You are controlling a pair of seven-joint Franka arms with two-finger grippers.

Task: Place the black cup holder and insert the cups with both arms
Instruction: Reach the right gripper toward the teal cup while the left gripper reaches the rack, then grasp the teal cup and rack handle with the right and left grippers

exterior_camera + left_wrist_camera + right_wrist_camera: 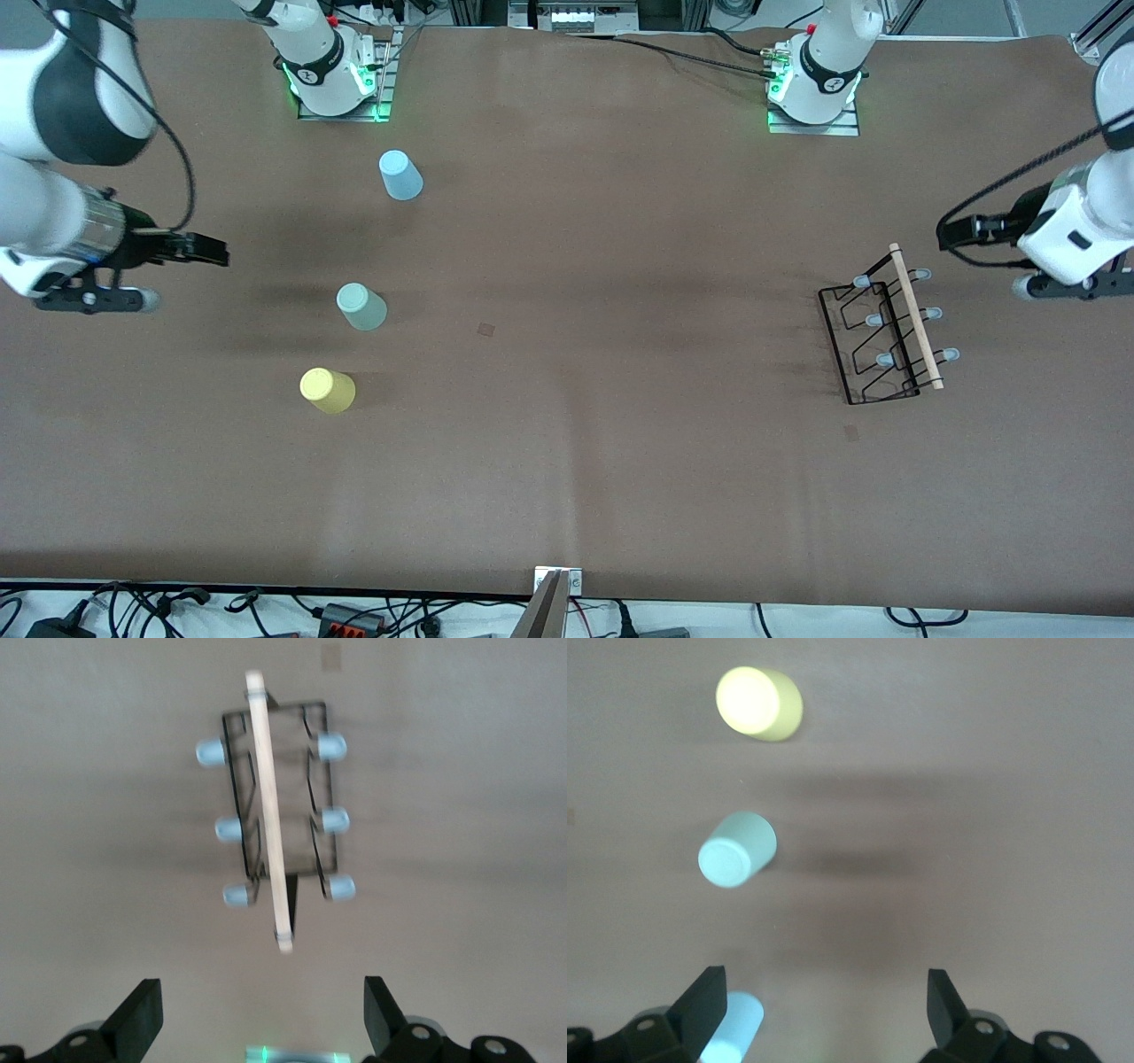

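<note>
The black cup holder (873,320) stands on the brown table toward the left arm's end, its wooden rod handle (917,316) on top. It also shows in the left wrist view (270,806) with light-blue-tipped pegs on both sides. My left gripper (961,232) hangs open and empty in the air beside it (263,1014). The light blue cup (400,175), mint cup (361,307) and yellow cup (327,390) stand upside down toward the right arm's end. My right gripper (205,251) hangs open and empty beside them (824,1005). The right wrist view shows the yellow cup (757,703), mint cup (735,850) and blue cup (733,1029).
The two arm bases (335,80) (815,84) with green lights stand along the table's edge farthest from the front camera. Cables and plugs (354,616) lie off the table's nearest edge. A small dark mark (485,330) is on the table's middle.
</note>
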